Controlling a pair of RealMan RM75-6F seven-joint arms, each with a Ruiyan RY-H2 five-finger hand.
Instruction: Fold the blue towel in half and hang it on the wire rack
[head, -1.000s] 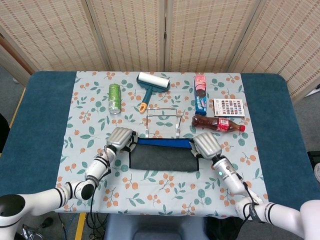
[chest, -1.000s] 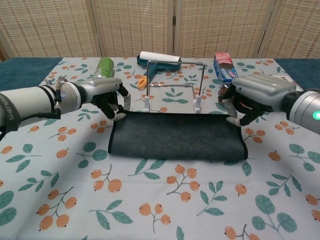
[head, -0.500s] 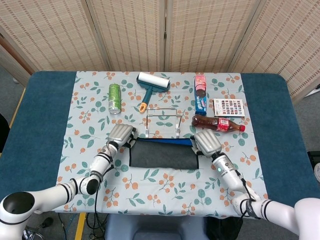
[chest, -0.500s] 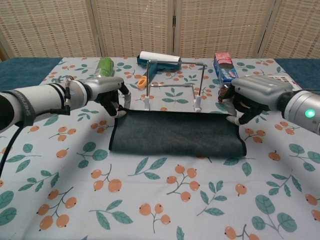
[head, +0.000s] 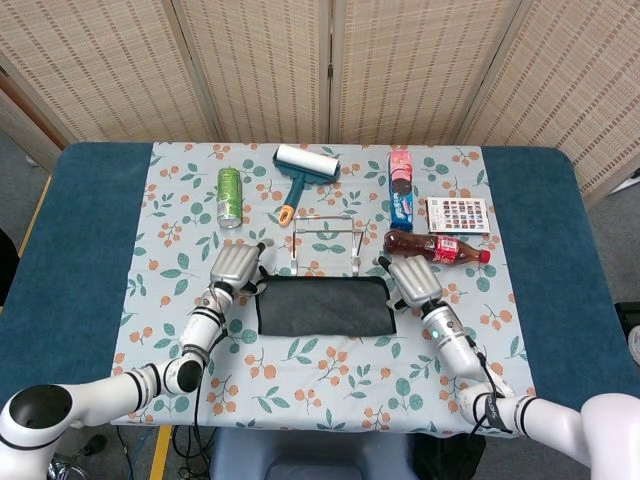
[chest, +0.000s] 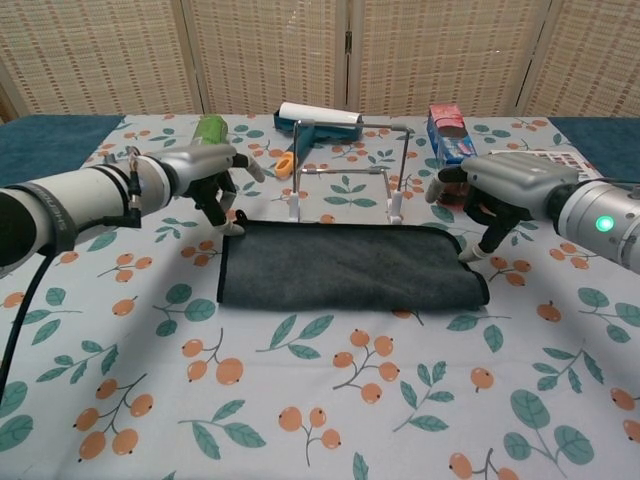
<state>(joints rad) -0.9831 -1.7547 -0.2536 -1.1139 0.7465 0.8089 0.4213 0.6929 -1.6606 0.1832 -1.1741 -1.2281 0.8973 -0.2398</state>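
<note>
Dark towel (chest: 350, 265) lies folded flat in front of the wire rack (chest: 348, 172), so the fold looks done. Left hand (chest: 215, 178) and right hand (chest: 490, 195) sit at its far corners, fingers spread, holding nothing; hanging remains.

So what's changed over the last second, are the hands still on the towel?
Both hands have let go: the left hand and right hand opened their fingers at the far corners. The towel now lies folded flat, its blue edge no longer showing. The wire rack and the other items have not moved.
</note>
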